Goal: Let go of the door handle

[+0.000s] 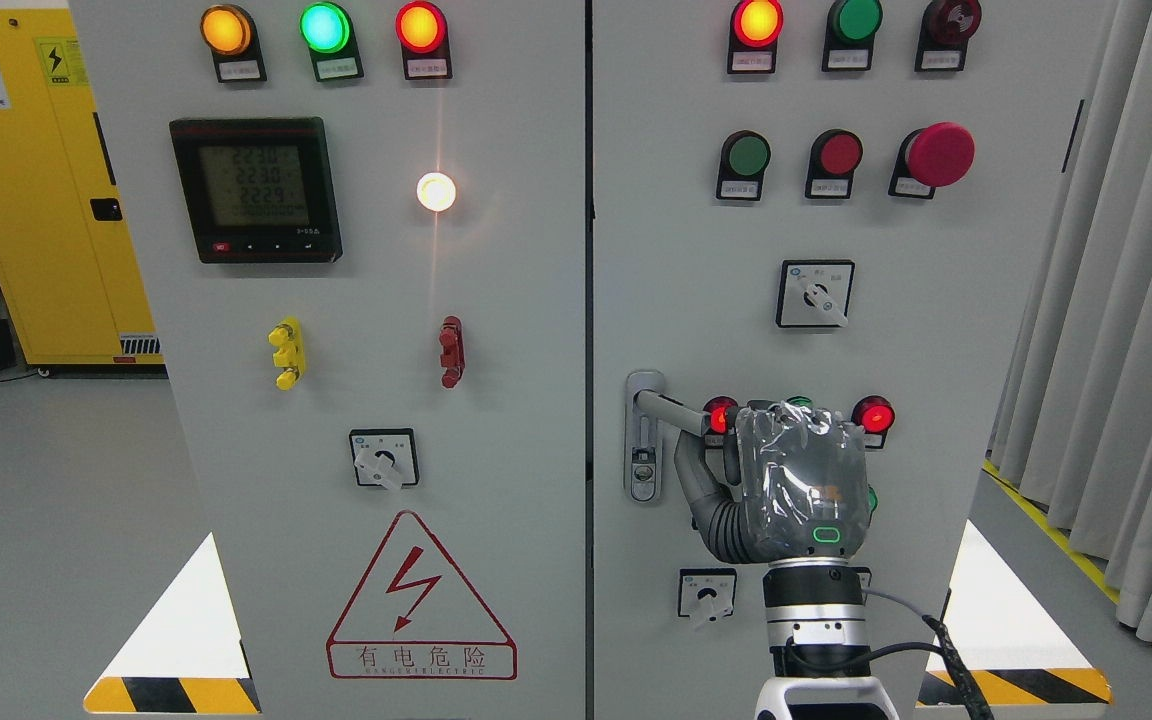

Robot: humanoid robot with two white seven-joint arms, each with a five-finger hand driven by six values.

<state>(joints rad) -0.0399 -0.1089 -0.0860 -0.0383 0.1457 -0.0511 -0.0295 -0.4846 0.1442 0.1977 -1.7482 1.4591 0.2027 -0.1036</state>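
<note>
Grip unclear: right hand (786, 475) raised at the right cabinet door (696, 250), fingers curled beside the outer end of the door handle (658, 407). Handle lever projects rightward from its lock plate (644, 440) near the door's left edge, beside 2 lit red lamps.

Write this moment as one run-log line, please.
right hand: on door handle, grip unclear | door: appears closed | left hand: out of view | release: not done
</note>
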